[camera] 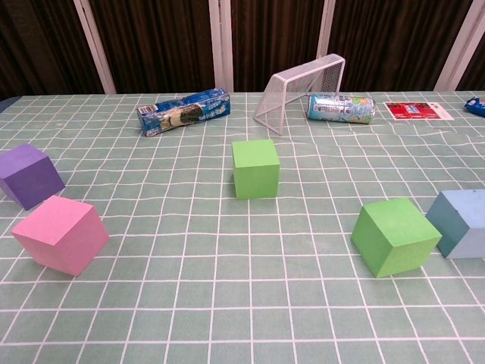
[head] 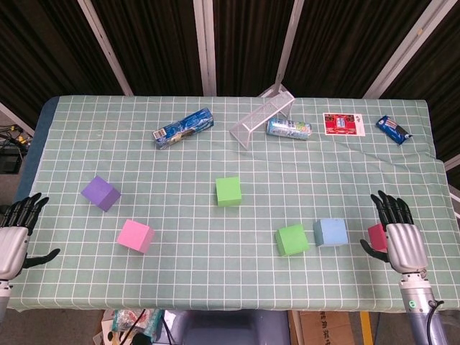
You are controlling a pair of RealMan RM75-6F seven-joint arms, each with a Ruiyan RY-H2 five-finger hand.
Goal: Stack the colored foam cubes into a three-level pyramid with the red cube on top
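Note:
Six foam cubes lie apart on the checked green cloth (head: 215, 154), none stacked. From left to right they are the purple cube (head: 100, 192) (camera: 29, 176), the pink cube (head: 136, 236) (camera: 61, 233), a green cube (head: 228, 191) (camera: 255, 167) at the centre, a second green cube (head: 292, 239) (camera: 395, 236), a blue cube (head: 330, 232) (camera: 460, 222) and the red cube (head: 375, 234). My right hand (head: 397, 233) stands open just right of the red cube, hiding its right side, thumb beneath it. My left hand (head: 14, 233) is open at the table's left edge, holding nothing. The chest view shows neither hand.
Along the far side lie a blue snack tube (head: 183, 127) (camera: 184, 110), a tipped wire goal (head: 262, 115) (camera: 299, 91), a can (head: 289, 129) (camera: 341, 108), a red card (head: 343, 123) and a blue packet (head: 394, 129). The near table edge runs just below the hands.

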